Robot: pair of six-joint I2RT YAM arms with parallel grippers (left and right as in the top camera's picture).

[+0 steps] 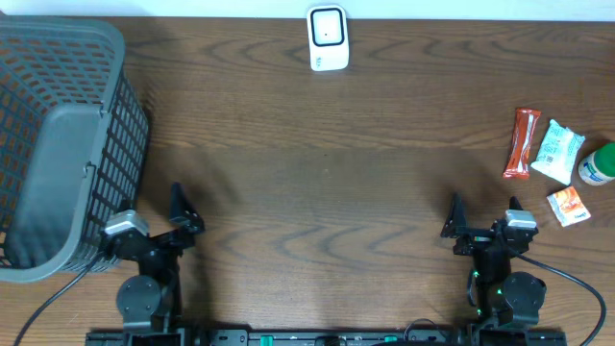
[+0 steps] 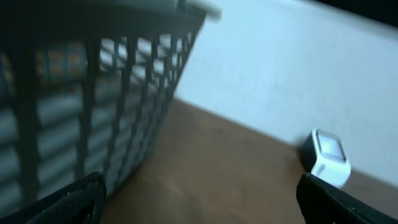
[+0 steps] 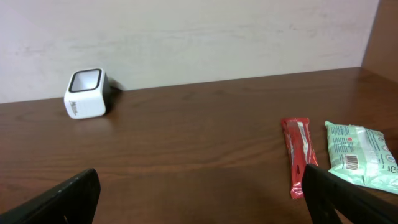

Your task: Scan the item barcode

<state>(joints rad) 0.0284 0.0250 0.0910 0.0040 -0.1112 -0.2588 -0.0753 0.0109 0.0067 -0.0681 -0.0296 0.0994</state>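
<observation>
Four small things lie on the table (image 1: 317, 192) at the right edge: a red snack bar (image 1: 522, 143), a green pack (image 1: 558, 151), a bottle (image 1: 598, 165) and an orange packet (image 1: 567, 206). The white scanner (image 1: 328, 38) sits top middle, well apart. The left gripper (image 2: 200, 180) and right gripper (image 3: 200, 171) are spread wide, holding nothing. A gray basket (image 1: 125, 144) fills the left side.

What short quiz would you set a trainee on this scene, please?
1. True or false: the red snack bar lies inside the basket.
2. Where does the scanner stand? A) at the table's far edge, near the middle; B) inside the basket; C) among the snacks.
3. Fill in: the left fingers and the right fingers are both ____, holding nothing.
Key: 1 false; 2 A; 3 open.
</observation>
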